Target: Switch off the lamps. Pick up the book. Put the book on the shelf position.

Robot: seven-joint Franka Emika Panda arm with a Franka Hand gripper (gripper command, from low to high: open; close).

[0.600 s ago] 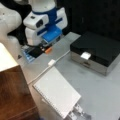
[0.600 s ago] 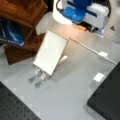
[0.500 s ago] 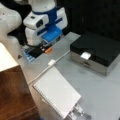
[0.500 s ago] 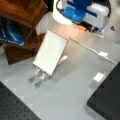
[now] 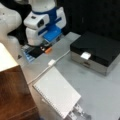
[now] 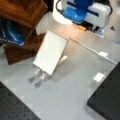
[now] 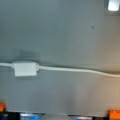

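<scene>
The claw [image 5: 40,48], grip hidden, hangs high over the grey bench while the flat white book [image 5: 57,92] leans on its stand.

A white cable [image 5: 40,73] with an inline switch [image 5: 51,62] crosses the grey bench [image 5: 100,95]; a black-topped box [image 5: 98,51] sits at right.

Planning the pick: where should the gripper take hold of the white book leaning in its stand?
Probably the free upper edge of the book, approached from above. It leans tilted in the metal stand, which holds its bottom edge, and the binding holes line one long side.
</scene>
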